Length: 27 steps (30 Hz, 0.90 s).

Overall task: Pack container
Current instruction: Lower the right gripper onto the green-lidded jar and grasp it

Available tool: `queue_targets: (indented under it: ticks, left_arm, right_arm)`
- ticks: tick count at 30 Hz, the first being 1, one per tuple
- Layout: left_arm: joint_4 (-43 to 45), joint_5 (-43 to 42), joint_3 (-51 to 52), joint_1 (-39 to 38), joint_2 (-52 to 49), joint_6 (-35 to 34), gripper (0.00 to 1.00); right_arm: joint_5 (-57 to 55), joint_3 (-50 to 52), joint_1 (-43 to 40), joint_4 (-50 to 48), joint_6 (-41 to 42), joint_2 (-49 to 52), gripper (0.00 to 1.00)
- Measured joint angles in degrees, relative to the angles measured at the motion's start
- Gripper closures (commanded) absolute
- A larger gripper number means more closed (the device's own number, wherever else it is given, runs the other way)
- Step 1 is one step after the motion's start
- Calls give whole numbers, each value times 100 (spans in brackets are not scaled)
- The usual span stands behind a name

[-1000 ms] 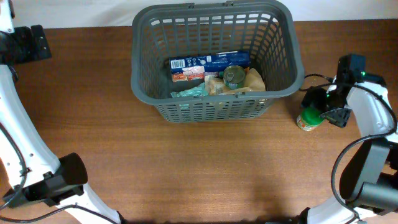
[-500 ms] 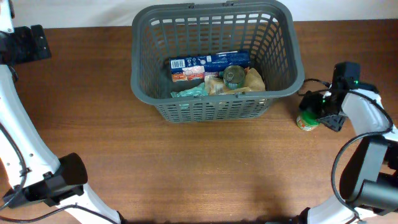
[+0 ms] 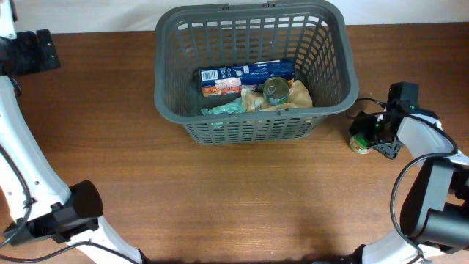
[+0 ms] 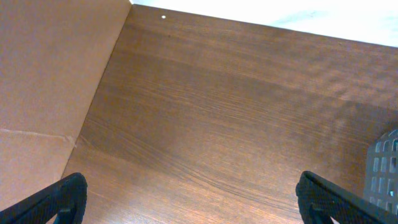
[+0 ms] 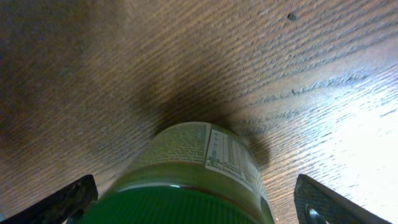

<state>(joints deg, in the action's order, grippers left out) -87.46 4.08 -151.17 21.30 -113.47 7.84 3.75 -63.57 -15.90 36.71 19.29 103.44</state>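
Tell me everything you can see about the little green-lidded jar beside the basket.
The jar is small and round, with a green lid and a pale printed label around its side. It stands upright on the wooden table, just off the basket's right end and apart from it. The right gripper is over it, open, a finger on either side; no contact shows.

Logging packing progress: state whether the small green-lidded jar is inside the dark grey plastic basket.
Out. The green-lidded jar stands on the table right of the grey basket, between the spread fingers of the right gripper.
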Motion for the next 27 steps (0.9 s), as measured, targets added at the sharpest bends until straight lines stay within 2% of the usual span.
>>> queue_targets:
  ticks: [3,5,16,22,27]
  left_arm:
    - [0,0,0,0,0,0,1]
    - [0,0,0,0,0,0,1]
    - [0,0,0,0,0,0,1]
    - [0,0,0,0,0,0,1]
    - [0,0,0,0,0,0,1]
  right_arm:
    - [0,7,0,-44,37,0,10]
    - [0,7,0,-46,48,0,6]
    - [-374,7,-15,24,66,0,5]
    - [-260,7,-520,184,282,0,5]
    - [-149,7,-562,341,170,0,5]
